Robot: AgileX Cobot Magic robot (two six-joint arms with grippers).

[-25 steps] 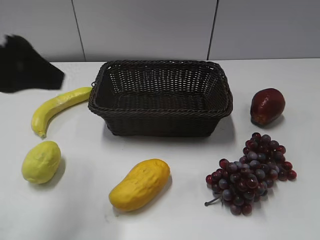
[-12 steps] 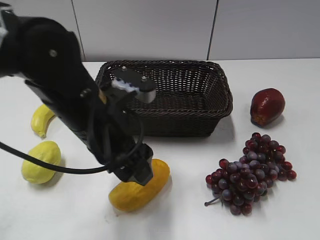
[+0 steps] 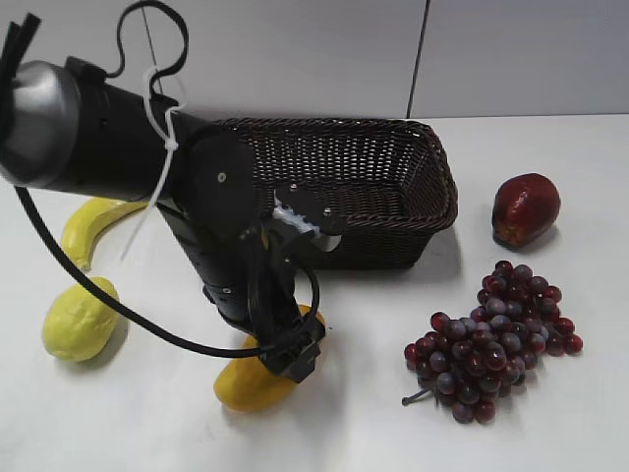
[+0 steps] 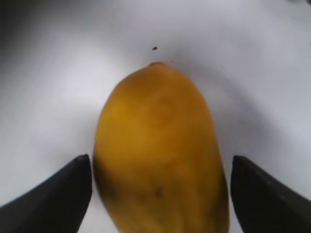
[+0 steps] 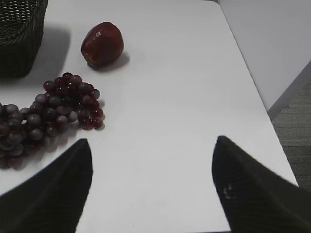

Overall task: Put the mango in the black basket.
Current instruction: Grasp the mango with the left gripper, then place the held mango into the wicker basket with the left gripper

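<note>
The orange-yellow mango (image 3: 251, 383) lies on the white table in front of the black basket (image 3: 393, 167). My left gripper (image 3: 295, 352) is down over the mango's right end and hides much of it. In the left wrist view the mango (image 4: 158, 150) fills the space between the open jaws (image 4: 160, 187); the left finger is close to its skin and a thin gap shows at the right finger. The basket is empty. My right gripper (image 5: 153, 179) is open and empty above bare table; it does not show in the exterior view.
A yellow-green lemon (image 3: 79, 320) and a banana (image 3: 93, 224) lie at the left, partly behind the left arm. A bunch of dark grapes (image 3: 491, 344) and a dark red fruit (image 3: 526, 208) lie at the right. The table's right edge (image 5: 257, 97) is near.
The left arm has swung in from the left and come down over the mango, moving a little right and lower in the last half second. The mango has not moved.
</note>
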